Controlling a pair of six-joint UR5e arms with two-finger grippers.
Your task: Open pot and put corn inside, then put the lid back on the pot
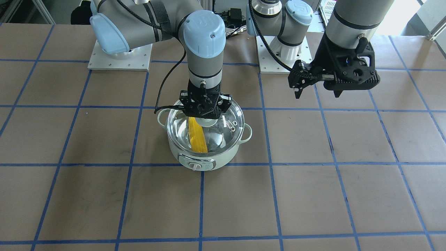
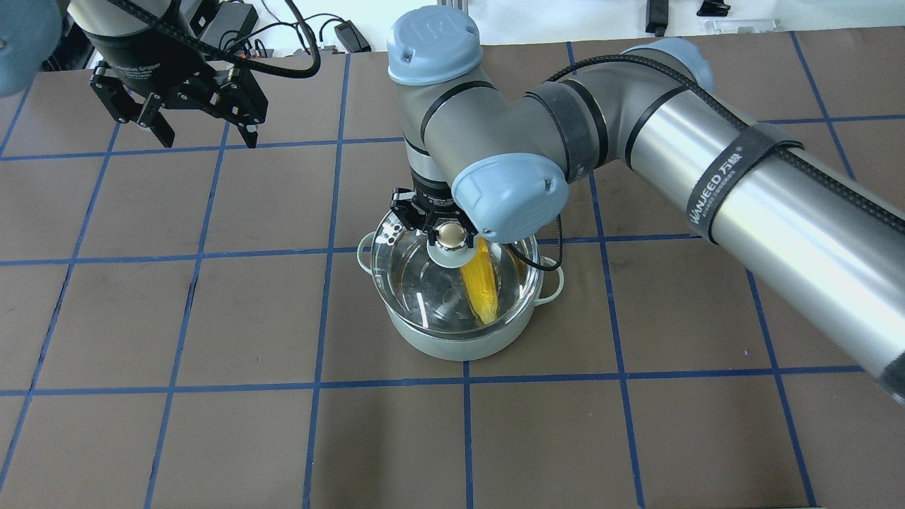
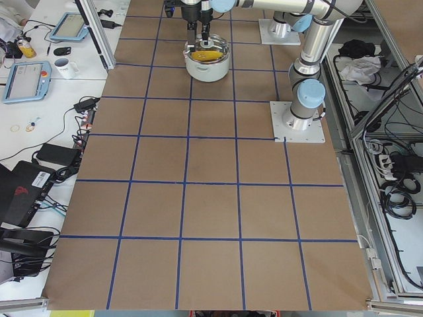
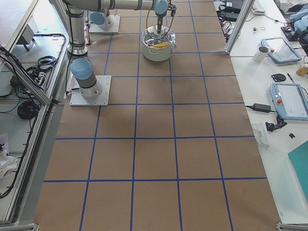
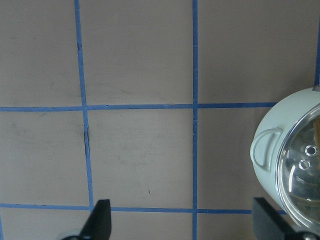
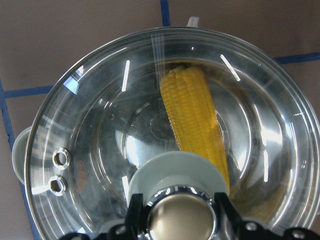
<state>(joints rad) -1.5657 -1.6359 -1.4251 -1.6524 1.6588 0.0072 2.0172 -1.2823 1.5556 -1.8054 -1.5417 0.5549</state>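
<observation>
The pale green pot (image 1: 205, 158) stands mid-table with its glass lid (image 1: 230, 116) seated on the rim. A yellow corn cob (image 1: 198, 139) lies inside, seen through the glass. My right gripper (image 1: 205, 111) points straight down, and its fingers close on the lid's metal knob (image 2: 449, 237). The right wrist view shows the corn (image 6: 192, 115) under the lid (image 6: 100, 125) and the knob (image 6: 182, 217) between my fingers. My left gripper (image 2: 201, 134) hangs open and empty above the table, well off to the pot's side. Its wrist view catches the pot's handle (image 5: 267, 150).
The table is brown with a blue tape grid (image 1: 268, 164). The arm base plates (image 1: 120, 57) stand at the robot's end. Benches with tablets and cables (image 3: 39, 72) run along the table's side.
</observation>
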